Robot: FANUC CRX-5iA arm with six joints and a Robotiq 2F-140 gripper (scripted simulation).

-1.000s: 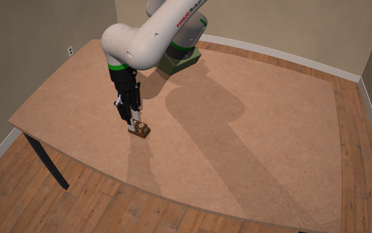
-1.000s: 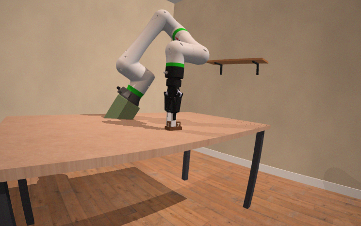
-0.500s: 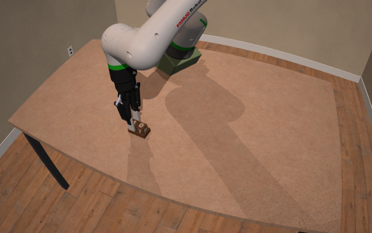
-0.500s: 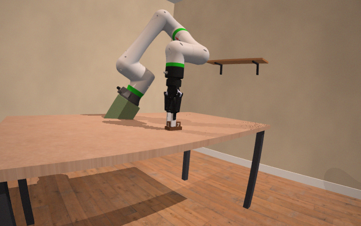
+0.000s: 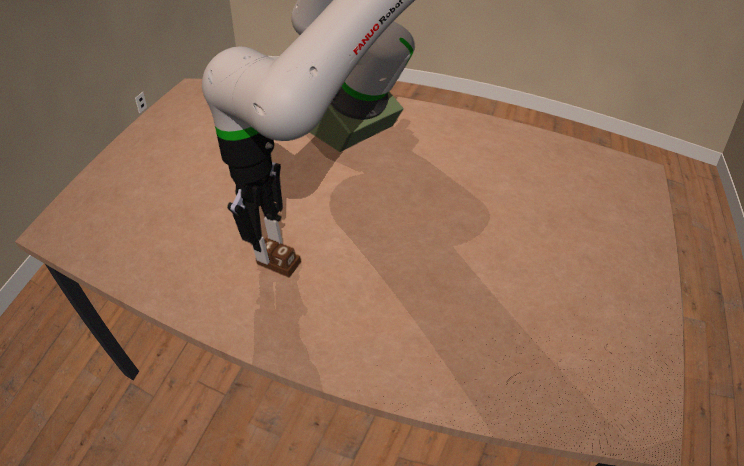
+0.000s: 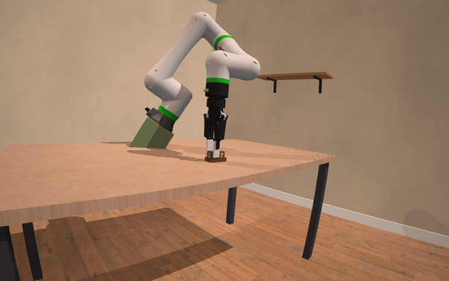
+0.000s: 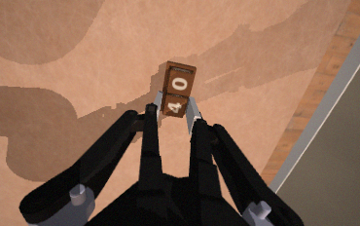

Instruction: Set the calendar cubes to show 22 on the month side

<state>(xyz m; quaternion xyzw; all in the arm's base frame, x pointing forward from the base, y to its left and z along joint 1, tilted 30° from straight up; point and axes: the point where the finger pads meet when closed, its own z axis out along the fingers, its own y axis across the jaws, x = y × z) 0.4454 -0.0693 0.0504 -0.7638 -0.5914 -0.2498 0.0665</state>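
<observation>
Top view: claw points down at the calendar, which sits on the table. Calendar = brown tray plus two brown cubes, side by side. One pale finger on each long side of the 4 cube. The 0 cube is just beside it, outside the fingers. Its side face reads 7.

Exterior view: claw upright, fingertips down at cube level, at the calendar. Tray looks flat on the table. Side facing the camera shows 1 on the left and 7 on the right, near finger covering part of the front. So that side isn't 22. Month name can't be read here.

Wrist view: 4 on top of the cube between the fingers, 0 on top of the one past the fingertips. Claw is partly closed around the 4 cube; can't tell if it's actually gripping or just straddling it.

Between the earlier pictures and now, the only change that can be made out in the top or outside view is that the fingers have opened slightly: the gripper and the number blocks match their earlier places, left of centre in the top frame and just below centre in the outside one.
</observation>
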